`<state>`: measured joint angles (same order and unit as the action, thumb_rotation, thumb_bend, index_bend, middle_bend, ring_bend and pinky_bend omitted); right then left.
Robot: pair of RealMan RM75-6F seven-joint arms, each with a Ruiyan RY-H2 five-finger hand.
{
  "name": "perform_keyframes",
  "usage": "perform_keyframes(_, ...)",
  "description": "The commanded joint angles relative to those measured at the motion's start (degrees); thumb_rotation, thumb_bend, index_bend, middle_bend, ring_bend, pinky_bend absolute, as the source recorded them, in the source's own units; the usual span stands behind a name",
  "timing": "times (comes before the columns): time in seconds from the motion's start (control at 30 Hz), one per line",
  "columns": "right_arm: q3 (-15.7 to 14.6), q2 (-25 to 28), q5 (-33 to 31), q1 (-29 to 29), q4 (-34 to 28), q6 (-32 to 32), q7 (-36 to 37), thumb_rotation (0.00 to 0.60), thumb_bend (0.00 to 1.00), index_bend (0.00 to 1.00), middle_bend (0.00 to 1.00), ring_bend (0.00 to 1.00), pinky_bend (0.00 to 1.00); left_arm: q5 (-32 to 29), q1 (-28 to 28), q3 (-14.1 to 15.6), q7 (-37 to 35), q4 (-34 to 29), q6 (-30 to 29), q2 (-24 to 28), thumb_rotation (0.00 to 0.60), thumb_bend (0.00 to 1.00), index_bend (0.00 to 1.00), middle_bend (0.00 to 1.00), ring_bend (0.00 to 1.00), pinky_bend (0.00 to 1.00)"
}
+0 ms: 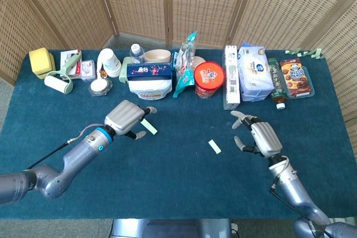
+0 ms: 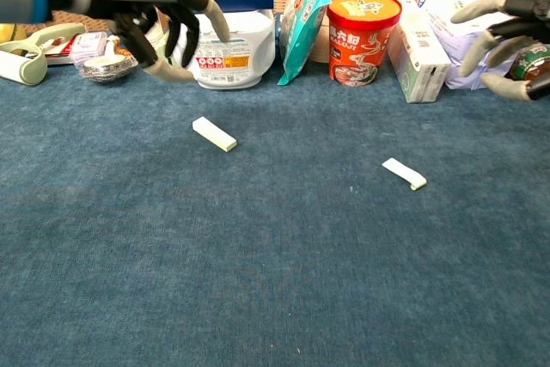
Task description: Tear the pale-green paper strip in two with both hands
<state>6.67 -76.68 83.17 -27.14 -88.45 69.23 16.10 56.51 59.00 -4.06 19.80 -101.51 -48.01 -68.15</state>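
Blue cloth covers the table [image 1: 178, 193], with a row of groceries [image 1: 167, 73] along its back edge. The left hand [image 1: 125, 118] hovers with fingers spread, holding nothing; the right hand [image 1: 261, 137] is likewise spread and empty. Two pale-green paper pieces lie flat and well apart: one piece [image 2: 214, 133] below the left hand, the other piece [image 2: 404, 173] mid-table. A low sweep of either hand could flick them away, I'd guess.

Pale-green paper pieces [image 2: 214, 134] [image 2: 404, 173] on deep blue cloth [image 2: 275, 264]; red, perhaps orange-lidded noodle cup [image 2: 364, 23].
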Motion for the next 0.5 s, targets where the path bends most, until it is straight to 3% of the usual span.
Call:
perform_keyframes(0.03, 0.2, 0.3, -1.3, 0.7, 0.1, 0.3, -1.7, 0.6, 0.46, 0.15, 0.44, 0.24, 0.28, 1.7, -3.2, 0.6, -1.0, -3.0, -3.7, 2.7, 0.482, 0.28, 0.2, 0.46, 0.45, 0.7)
perform_keyframes(0.5, 1.4, 2.7, -6.3, 3.7, -1.5, 2.7, -13.1, 0.6, 0.46, 0.15, 0.45, 0.24, 0.28, 9.9, -21.1, 7.2, -5.2, -12.9, -20.4, 15.4, 0.472, 0.27, 0.23, 0.47, 0.47, 0.69)
